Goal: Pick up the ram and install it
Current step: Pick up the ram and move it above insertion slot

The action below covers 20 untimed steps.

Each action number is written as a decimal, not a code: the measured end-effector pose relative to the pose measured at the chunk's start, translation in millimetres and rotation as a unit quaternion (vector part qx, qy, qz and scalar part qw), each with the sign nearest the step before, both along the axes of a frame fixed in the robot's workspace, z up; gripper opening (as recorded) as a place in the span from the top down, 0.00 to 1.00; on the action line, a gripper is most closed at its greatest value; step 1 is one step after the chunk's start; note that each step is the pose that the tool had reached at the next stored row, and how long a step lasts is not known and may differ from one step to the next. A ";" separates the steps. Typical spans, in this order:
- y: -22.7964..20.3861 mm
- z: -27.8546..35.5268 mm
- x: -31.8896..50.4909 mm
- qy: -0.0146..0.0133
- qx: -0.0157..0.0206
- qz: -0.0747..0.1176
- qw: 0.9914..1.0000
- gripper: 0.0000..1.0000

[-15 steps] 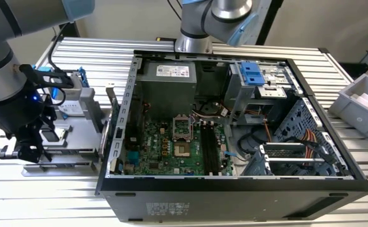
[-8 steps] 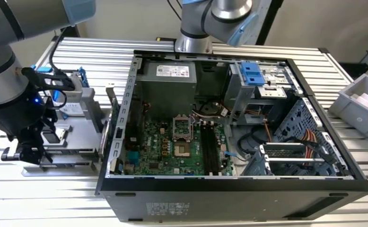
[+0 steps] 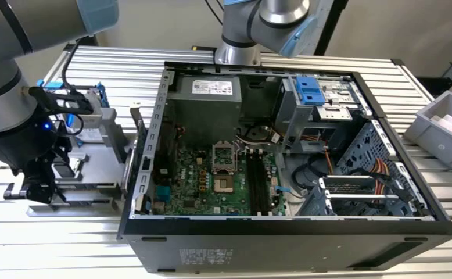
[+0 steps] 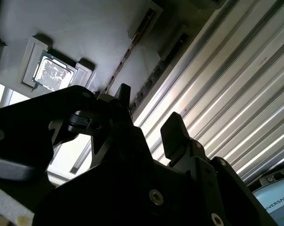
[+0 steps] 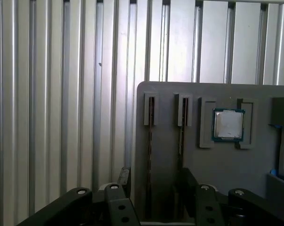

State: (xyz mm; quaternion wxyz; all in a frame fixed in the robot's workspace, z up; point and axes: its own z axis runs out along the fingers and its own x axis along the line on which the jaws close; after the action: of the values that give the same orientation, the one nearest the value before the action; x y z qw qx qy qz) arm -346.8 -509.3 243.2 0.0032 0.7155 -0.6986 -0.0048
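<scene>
Gripper (image 3: 40,189) hangs low at the exterior view's left, over the tray (image 3: 94,158). In the first wrist view its fingers (image 5: 125,175) stand wide, with the ram (image 5: 150,141) on edge in its slot between them. The second wrist view shows the same gap. Another stick (image 5: 181,136) stands just beside it, so closing off-centre could catch both or tilt the ram.

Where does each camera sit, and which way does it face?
Exterior view: off the arm, high up, looking down into the open computer case; the arm and its gripper hang over the grey tray at the exterior view's left.
First wrist view: on the wrist, looking down past the open fingers at the tray's ram sticks and processor chip.
Second wrist view: on the wrist, close behind the fingers, looking slantwise across the same tray.
Shared: both wrist views show the fingers, tray, chip and slatted table.
</scene>
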 end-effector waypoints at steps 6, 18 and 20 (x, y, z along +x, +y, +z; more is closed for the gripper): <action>0.1 -4.4 0.0 0.000 0.000 0.000 1.000 0.00; 0.1 -13.1 0.0 0.000 -0.002 0.000 1.000 0.00; 0.1 -14.3 0.0 0.000 -0.002 0.000 1.000 0.00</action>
State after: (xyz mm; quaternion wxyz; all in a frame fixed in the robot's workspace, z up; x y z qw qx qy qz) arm -346.8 -509.3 229.0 0.0046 0.7155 -0.6986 -0.0035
